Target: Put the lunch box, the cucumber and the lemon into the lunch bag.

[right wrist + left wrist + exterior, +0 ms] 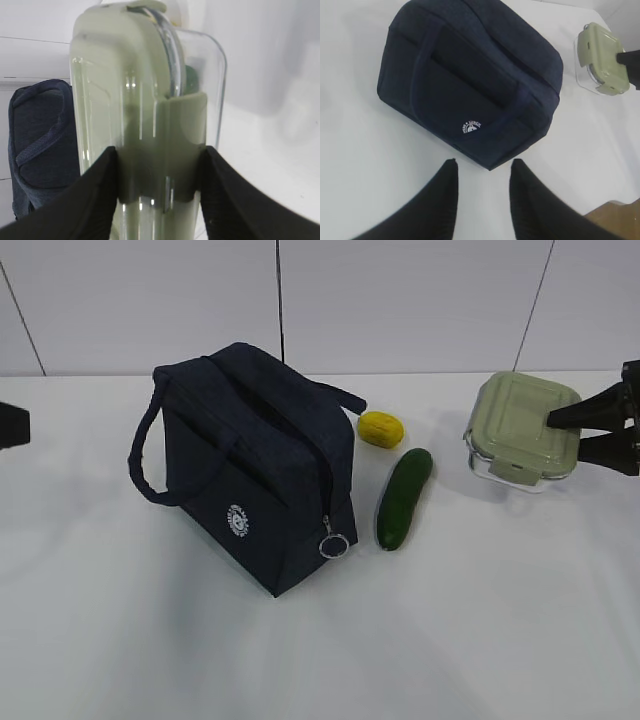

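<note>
The navy lunch bag (260,460) stands left of centre, its top looking closed and its zipper ring (335,545) hanging at the near end. To its right lie the yellow lemon (381,428) and the dark green cucumber (404,498). At the far right is the lunch box (520,425) with its sage-green lid. My right gripper (565,432) is shut on it, the fingers pressing both sides at a lid clip (182,145). My left gripper (484,167) hangs open and empty over the table, just short of a corner of the lunch bag (470,80).
Everything but the lunch box rests on a white table (320,640) against a pale panelled wall. The table's edge (600,207) shows at the lower right of the left wrist view. A black part of the left arm (12,425) pokes in at the left edge.
</note>
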Controlling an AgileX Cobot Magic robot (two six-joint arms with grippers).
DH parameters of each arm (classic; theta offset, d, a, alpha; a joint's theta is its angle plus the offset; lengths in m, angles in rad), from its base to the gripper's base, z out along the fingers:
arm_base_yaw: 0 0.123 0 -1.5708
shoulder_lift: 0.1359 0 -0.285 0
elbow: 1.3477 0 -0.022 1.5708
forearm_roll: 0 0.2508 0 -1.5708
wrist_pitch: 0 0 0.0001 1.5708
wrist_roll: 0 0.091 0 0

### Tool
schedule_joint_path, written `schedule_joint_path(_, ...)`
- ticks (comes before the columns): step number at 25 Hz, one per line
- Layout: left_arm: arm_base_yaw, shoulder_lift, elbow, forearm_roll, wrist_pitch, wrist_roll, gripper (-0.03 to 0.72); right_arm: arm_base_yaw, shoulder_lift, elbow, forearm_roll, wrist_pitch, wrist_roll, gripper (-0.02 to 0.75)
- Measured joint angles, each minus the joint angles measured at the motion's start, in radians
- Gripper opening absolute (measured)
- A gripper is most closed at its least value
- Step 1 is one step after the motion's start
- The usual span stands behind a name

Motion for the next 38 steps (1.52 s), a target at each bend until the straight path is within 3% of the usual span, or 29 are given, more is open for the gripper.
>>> schedule_joint_path(6, -0.033, 0.196, -0.112, -0.058, 0.002, 0.013, 0.347, 0.000, 0.000, 0.000, 0.000, 0.000, 0.000, 0.365)
schedule_joint_path(13, -0.279, 0.395, -0.195, -0.086, -0.164, 0.013, 0.368, 0.000, 0.000, 0.000, 0.000, 0.000, 0.000, 0.364)
schedule_joint_path(16, -0.329, 0.467, -0.231, -0.105, -0.203, 0.011, 0.371, 0.000, 0.000, 0.000, 0.000, 0.000, 0.000, 0.364)
schedule_joint_path(24, -0.336, 0.605, -0.306, -0.180, -0.241, -0.001, 0.372, 0.002, 0.000, 0.000, 0.000, 0.000, 0.000, 0.364)
schedule_joint_path(33, -0.336, 0.684, -0.356, -0.195, -0.247, -0.013, 0.371, 0.002, 0.000, 0.000, 0.000, 0.000, 0.000, 0.364)
schedule_joint_path(38, -0.336, 0.686, -0.358, -0.195, -0.274, -0.013, 0.312, 0.002, 0.000, 0.000, 0.002, 0.000, 0.000, 0.364)
